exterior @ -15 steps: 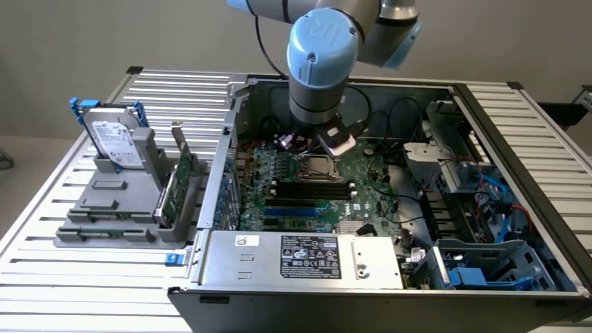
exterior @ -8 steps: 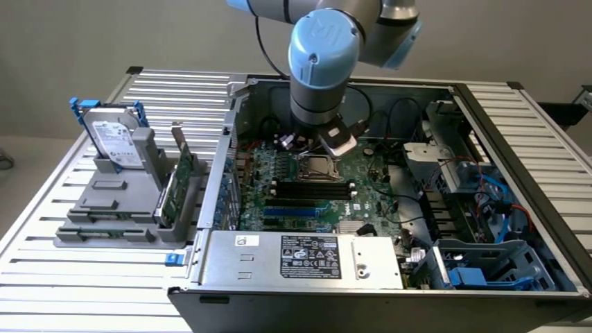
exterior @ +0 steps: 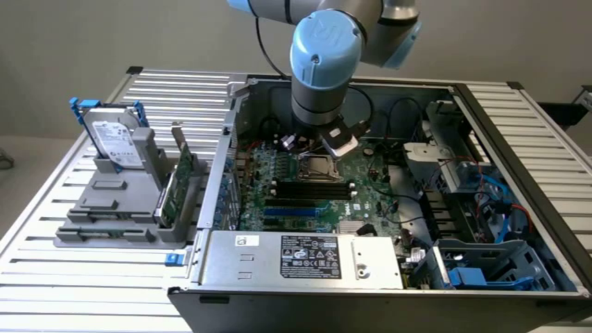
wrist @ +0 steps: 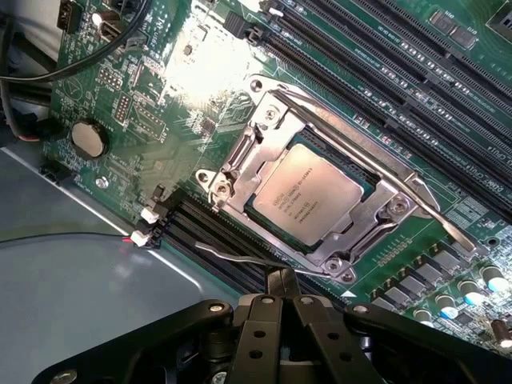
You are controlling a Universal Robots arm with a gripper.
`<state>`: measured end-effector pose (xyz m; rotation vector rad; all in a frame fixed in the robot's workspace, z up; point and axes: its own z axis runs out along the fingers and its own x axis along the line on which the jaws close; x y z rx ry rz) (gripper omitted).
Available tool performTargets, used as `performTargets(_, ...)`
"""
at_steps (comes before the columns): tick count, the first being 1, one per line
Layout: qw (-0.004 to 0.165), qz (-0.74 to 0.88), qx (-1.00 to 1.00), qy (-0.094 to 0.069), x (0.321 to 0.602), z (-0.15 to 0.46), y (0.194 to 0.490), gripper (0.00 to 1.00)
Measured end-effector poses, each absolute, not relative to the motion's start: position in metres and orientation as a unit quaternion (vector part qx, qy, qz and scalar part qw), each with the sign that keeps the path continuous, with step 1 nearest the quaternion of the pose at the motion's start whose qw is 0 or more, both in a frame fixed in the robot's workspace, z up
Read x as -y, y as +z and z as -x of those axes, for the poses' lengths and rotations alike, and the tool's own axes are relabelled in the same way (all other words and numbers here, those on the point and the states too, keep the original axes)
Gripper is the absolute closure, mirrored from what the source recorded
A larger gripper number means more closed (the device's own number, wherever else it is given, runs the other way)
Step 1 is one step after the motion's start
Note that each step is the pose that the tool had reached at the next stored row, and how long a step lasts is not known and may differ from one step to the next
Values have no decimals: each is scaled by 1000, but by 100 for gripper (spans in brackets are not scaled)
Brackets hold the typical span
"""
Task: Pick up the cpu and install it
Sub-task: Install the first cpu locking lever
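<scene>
Inside its metal-framed socket (wrist: 240, 160) lies the cpu (wrist: 304, 200) — dull silver, square — fingers (wrist: 276, 286) pressed together.

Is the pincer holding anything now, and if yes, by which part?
Nothing is held. The pincer is shut and empty, and the cpu lies in its socket.

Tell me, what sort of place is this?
Probably a robotics lab or test bench for computer assembly: a robot arm reaches into an open computer case on a slatted metal table, with a hard drive standing in a grey holder.
</scene>
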<state>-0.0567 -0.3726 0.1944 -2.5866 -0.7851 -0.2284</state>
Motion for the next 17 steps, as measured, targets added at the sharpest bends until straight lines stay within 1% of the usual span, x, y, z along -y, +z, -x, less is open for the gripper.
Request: performTargets(17, 208, 932, 284, -81, 373, 53, 193, 89)
